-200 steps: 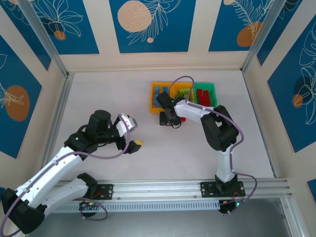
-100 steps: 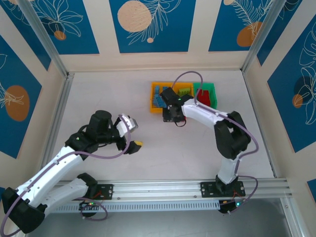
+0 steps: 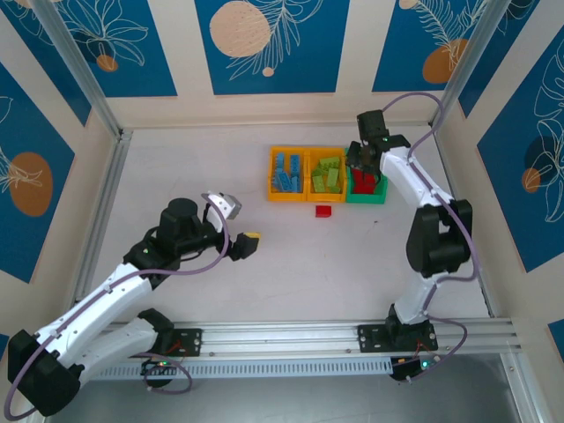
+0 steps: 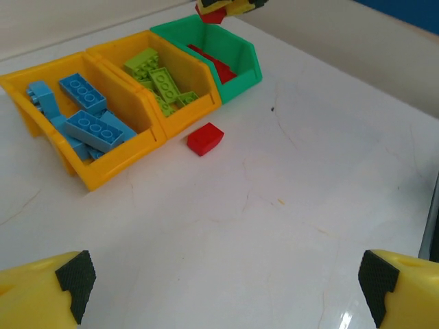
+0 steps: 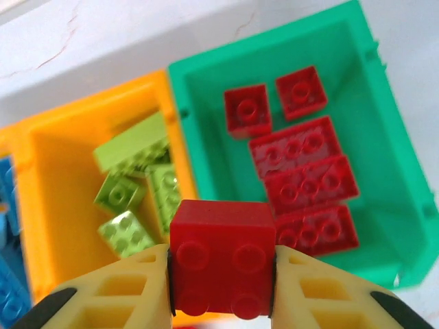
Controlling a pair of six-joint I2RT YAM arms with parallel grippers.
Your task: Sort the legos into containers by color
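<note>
The right fingers [image 5: 116, 291] clamp a red brick [image 5: 223, 257] that hangs above the wall between the lime-filled yellow bin [image 5: 62, 199] and the green bin [image 5: 394, 137], so the drop likely needs a small shift toward the green side. That arm reaches far over the bench [image 3: 176, 176]. The left fingers [image 4: 48, 288] stand wide apart, facing a loose brick [image 4: 205, 138] just before the bins.

White tabletop [image 3: 264, 291], blue leaf-patterned wall panels [image 3: 264, 44], aluminium corner posts [image 3: 77, 66].
</note>
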